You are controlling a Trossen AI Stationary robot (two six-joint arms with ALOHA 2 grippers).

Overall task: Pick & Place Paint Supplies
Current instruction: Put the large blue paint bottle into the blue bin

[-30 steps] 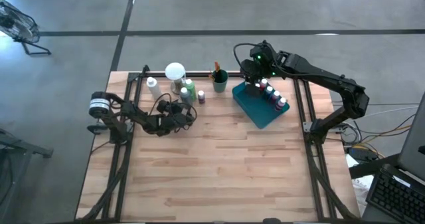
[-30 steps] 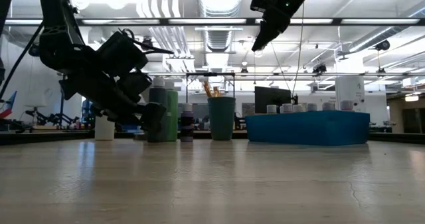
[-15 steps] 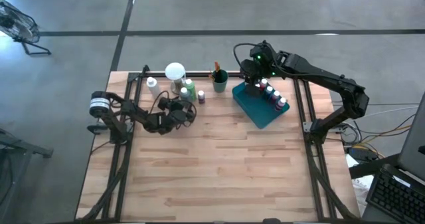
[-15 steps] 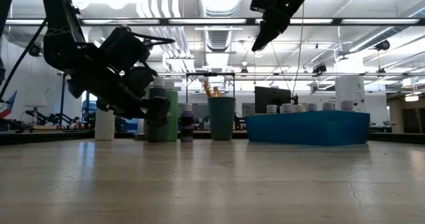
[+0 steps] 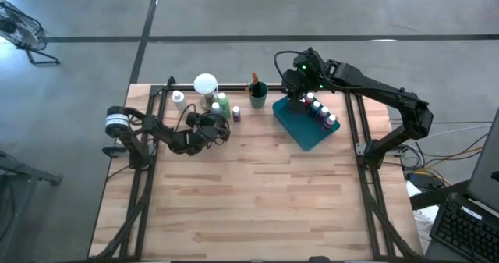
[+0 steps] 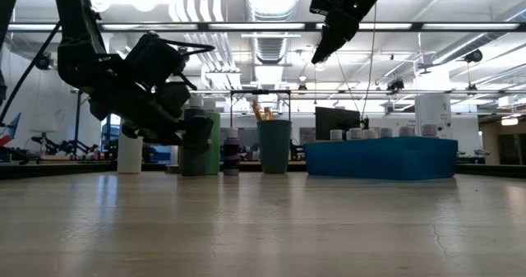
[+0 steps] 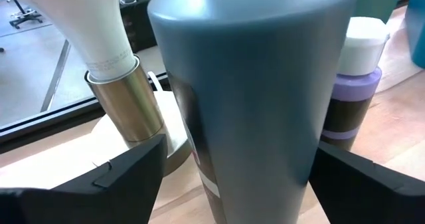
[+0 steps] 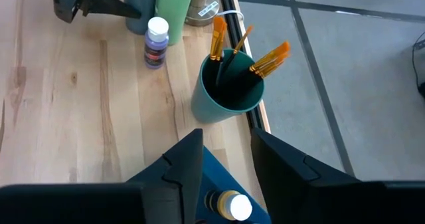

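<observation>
A grey-blue paint bottle (image 7: 252, 84) stands on the table at the far left, next to a green bottle (image 5: 224, 102) and a small purple bottle (image 7: 355, 84). My left gripper (image 7: 236, 161) is open, one finger on each side of the grey-blue bottle's lower body with a gap on both sides. Orange-tipped brushes (image 8: 229, 41) stand in a teal cup (image 8: 222, 94). My right gripper (image 8: 224, 144) hangs open high above the teal tray (image 5: 300, 126), where several white-capped bottles (image 5: 318, 111) stand. One capped bottle (image 8: 232, 207) shows far below its fingers.
A round white-topped object on a metal base (image 5: 205, 83) stands right behind the grey-blue and green bottles. A white bottle (image 5: 178, 97) stands alone toward the far left. Black frame rails (image 5: 148, 161) run along both table sides. The near half of the wooden table (image 5: 257, 208) holds no objects.
My left gripper has crept a little toward the table's far edge, bringing its open fingers up around the grey-blue bottle, and has tipped up slightly. The bottles and the right arm have kept still.
</observation>
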